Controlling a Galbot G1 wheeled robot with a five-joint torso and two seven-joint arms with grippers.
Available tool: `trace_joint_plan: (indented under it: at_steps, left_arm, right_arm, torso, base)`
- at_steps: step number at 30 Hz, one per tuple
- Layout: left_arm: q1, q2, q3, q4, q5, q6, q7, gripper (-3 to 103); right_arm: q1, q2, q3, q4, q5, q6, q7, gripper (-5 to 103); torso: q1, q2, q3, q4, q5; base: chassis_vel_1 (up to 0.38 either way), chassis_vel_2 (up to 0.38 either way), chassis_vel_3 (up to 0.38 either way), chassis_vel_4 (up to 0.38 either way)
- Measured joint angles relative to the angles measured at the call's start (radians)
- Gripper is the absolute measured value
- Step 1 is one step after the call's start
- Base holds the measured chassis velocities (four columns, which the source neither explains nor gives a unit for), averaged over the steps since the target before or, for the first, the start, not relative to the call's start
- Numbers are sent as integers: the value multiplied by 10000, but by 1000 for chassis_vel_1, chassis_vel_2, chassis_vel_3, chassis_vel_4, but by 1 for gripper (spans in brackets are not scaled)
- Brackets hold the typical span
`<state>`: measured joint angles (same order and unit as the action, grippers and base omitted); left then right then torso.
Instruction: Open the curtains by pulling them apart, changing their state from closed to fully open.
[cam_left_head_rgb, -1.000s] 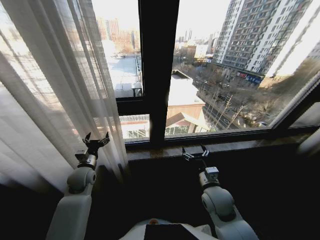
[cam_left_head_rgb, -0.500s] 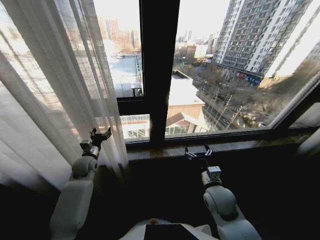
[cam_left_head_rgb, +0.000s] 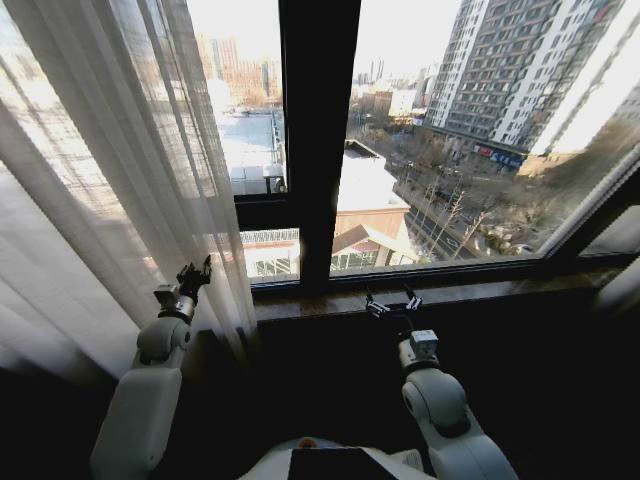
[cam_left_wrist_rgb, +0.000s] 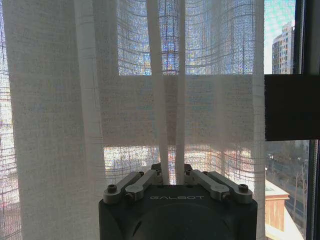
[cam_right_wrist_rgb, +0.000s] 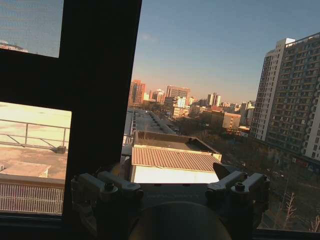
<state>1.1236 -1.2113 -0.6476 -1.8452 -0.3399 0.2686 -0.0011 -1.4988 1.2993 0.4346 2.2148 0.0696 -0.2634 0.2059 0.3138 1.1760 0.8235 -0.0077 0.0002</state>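
Curtains (cam_left_head_rgb: 120, 170) run between left end effector (cam_left_wrist_rgb: 170, 175) tips.

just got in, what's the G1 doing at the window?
Opening the curtains. The sheer panel is bunched at the robot's left, the middle and right panes bare. The left gripper is raised against the curtain's edge, a pleat running between its fingers in the wrist view. The right gripper hangs open by the sill, holding nothing.

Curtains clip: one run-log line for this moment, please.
curtains: bunched left, window centre and right uncovered | left gripper: at curtain edge, fold between fingers | right gripper: open, by sill
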Motion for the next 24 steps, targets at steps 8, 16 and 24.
trace_joint_plan:
  at_steps: [8,16,24]
  left_arm:
    - [87,-43,-75,-135,-10,-1,27,0]
    - [315,-39,-210,-440,-48,9,31,0]
    - [537,-39,-409,-648,-93,18,31,0]
  right_arm:
    - [-81,-94,49,186,34,0,11,100]
    - [-205,-87,74,298,-134,66,-147,100]
    - [-314,-66,29,412,-237,75,-149,100]
  torso:
    - [1,0,0,0,0]
    - [1,0,0,0,-1]
    - [0,0,0,0,0]
  base:
    - [0,0,0,0]
    - [0,0,0,0]
    - [33,27,-27,-26]
